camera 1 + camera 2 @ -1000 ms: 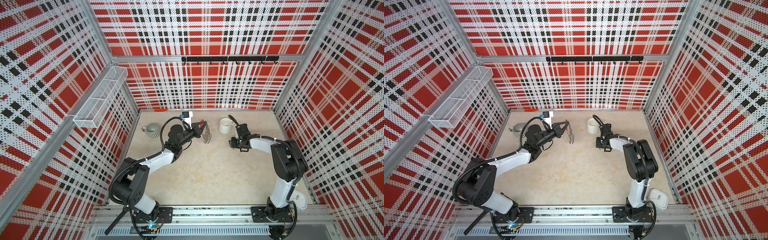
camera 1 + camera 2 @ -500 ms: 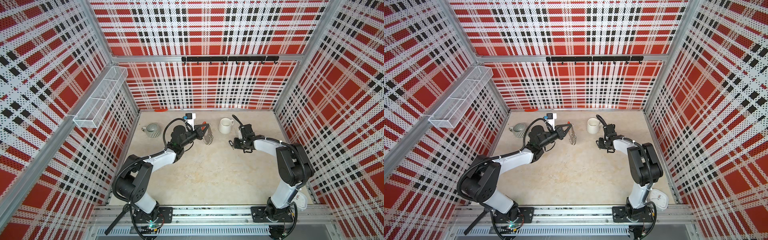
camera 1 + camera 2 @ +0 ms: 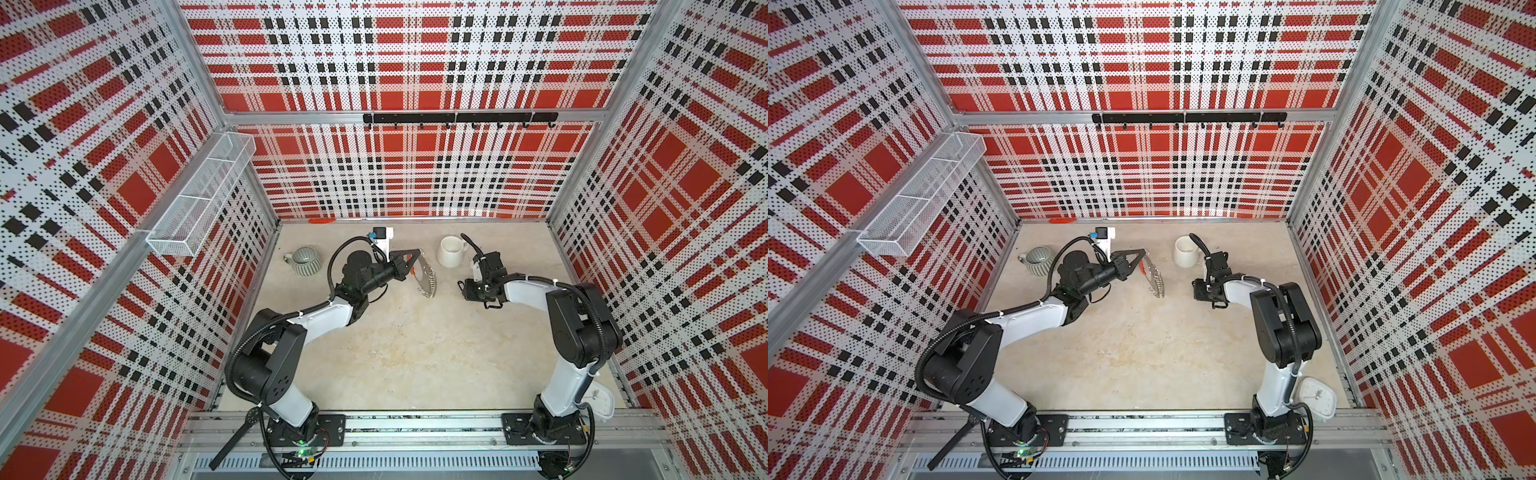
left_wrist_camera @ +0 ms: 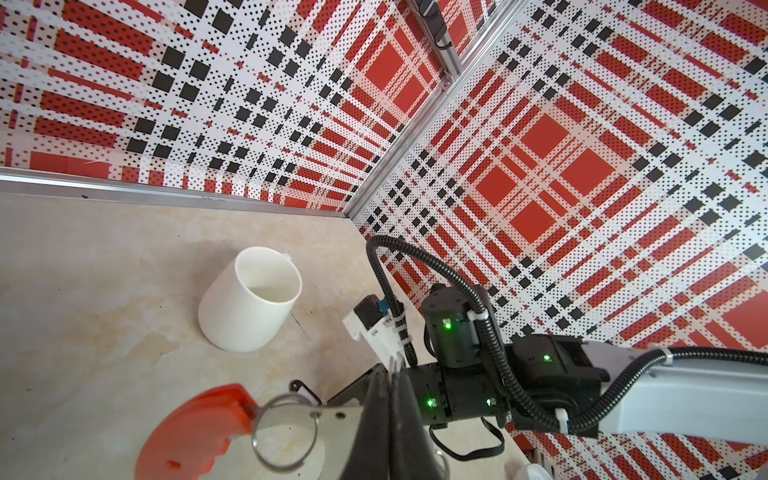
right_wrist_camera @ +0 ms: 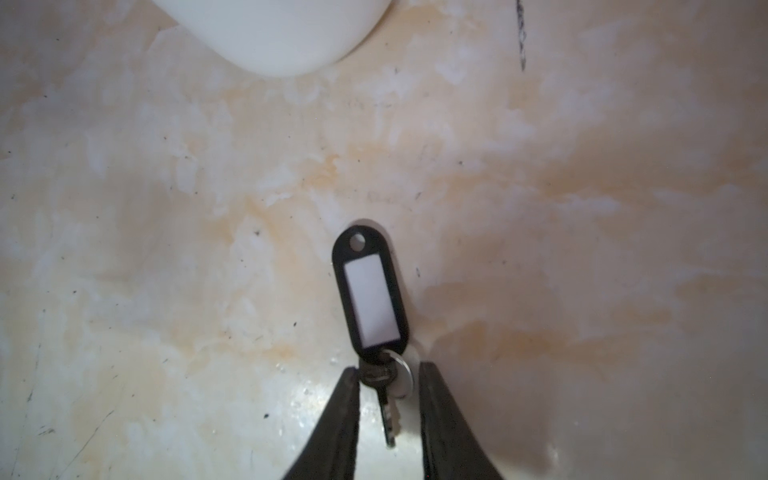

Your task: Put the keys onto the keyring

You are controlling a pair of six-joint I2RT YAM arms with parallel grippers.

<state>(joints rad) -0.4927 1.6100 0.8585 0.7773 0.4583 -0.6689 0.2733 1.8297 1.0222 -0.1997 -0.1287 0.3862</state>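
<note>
Early in the task, judging by the layout. Holding the large flat grey hoop keyring point(image 3: 427, 277), with its red-orange curved section and fringe of small silver wire rings, apparently clear of the beige marbled bench point(image 3: 415, 353), near the back edge and left of the middle. Gripped by the left gripper point(image 3: 413, 261), clenched hard on the hoop's rim.

Poised low over the keys point(image 5: 374, 299) with the right gripper point(image 5: 389, 372): a small black plastic tag with a pale label window plus a silvery metal key, lying flat on the bench just in front of the plain white mug point(image 3: 451, 251), toward the back edge and right of the middle. Parted to either side of the metal key, close against it, with no firm pinch visible yet. Well apart from the keyring.

Left to do, by the look of it: pinching and lifting the keys, carrying them across, then threading them onto the keyring. None of that achieved so far.
</note>
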